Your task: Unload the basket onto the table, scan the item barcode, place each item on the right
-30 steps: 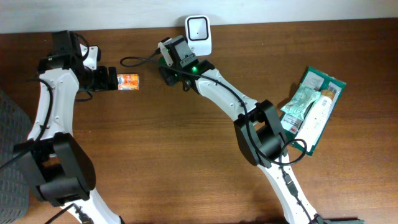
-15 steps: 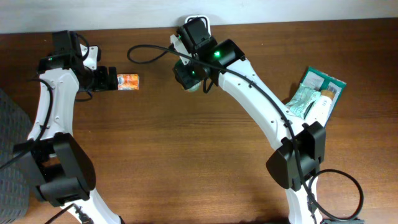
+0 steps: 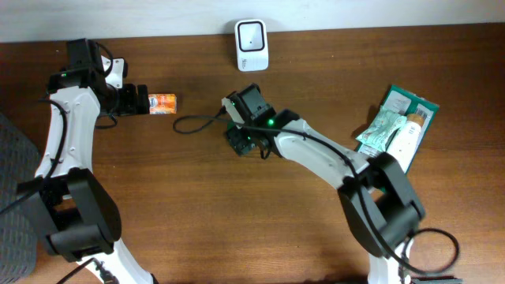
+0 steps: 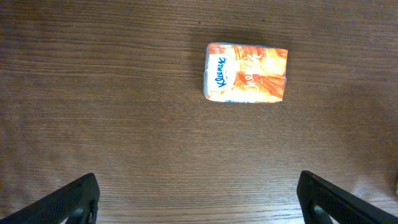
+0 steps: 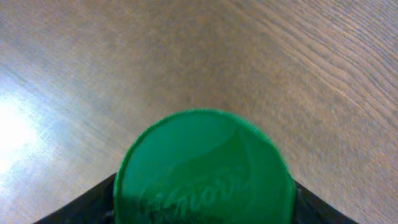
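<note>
While your right gripper point(image 3: 241, 142) flanks the green tub point(image 5: 204, 165) mid-desk, pinching or not I cannot tell, and your left gripper point(image 4: 202, 199) gapes wide, next aim the tub's barcode at the back-edge scanner point(image 3: 251, 35).

From my station, the small orange and white Kleenex tissue pack point(image 3: 162, 104) is my marker. It lies flat on the brown wood-grain table point(image 3: 197, 213), logo end to the left in the left wrist view point(image 4: 246, 73), with bare wood all round it. Well to the right of the pack I see a flat green rectangular tray point(image 3: 402, 99), set at a slant. In it lie a pale green crinkled packet point(image 3: 383, 126) and a white tube point(image 3: 405, 140), touching. Beyond the pack, a white wall point(image 3: 355, 12) borders the table.
</note>
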`<state>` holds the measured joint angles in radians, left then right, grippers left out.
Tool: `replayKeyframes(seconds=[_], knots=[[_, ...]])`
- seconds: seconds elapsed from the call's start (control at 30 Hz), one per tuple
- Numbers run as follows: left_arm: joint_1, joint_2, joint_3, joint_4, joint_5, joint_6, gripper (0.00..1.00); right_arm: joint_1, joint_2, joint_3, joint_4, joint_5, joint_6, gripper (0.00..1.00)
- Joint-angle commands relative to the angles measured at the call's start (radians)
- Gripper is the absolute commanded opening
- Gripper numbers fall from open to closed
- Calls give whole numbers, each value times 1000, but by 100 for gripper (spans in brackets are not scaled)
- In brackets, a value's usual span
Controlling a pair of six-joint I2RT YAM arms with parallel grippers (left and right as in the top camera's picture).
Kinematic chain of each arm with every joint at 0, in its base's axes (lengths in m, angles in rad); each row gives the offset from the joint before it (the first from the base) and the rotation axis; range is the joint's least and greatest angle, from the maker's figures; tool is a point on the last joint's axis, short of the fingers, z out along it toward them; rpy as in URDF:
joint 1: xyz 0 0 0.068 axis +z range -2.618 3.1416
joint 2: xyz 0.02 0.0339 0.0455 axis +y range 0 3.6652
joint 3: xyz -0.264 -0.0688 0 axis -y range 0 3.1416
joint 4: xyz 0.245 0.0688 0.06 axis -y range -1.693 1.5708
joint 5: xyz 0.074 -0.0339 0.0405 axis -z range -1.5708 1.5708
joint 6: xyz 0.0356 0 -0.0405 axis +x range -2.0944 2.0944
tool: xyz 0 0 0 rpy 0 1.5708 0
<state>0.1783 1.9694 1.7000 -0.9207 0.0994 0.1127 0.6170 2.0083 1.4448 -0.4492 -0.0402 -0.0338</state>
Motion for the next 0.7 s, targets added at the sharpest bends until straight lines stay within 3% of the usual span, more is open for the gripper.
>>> replayKeyframes(seconds=[0.0,0.03,0.1,0.33,0.67], knots=[[6,0,13,2,-3,16,99,-4,-74,-17,-50,-20,2,76],[6,0,13,2,-3,16,99,0,-74,-17,-63,-20,3,89],[6,0,13,2,-3,16,99,0,-88,-15,-53,-20,16,98],[6,0,13,2,-3,16,99,-2,-275,-14,-88,-27,16,98],[6,0,13,2,-3,16,99,-3,-274,-14,-149,-27,16,99]])
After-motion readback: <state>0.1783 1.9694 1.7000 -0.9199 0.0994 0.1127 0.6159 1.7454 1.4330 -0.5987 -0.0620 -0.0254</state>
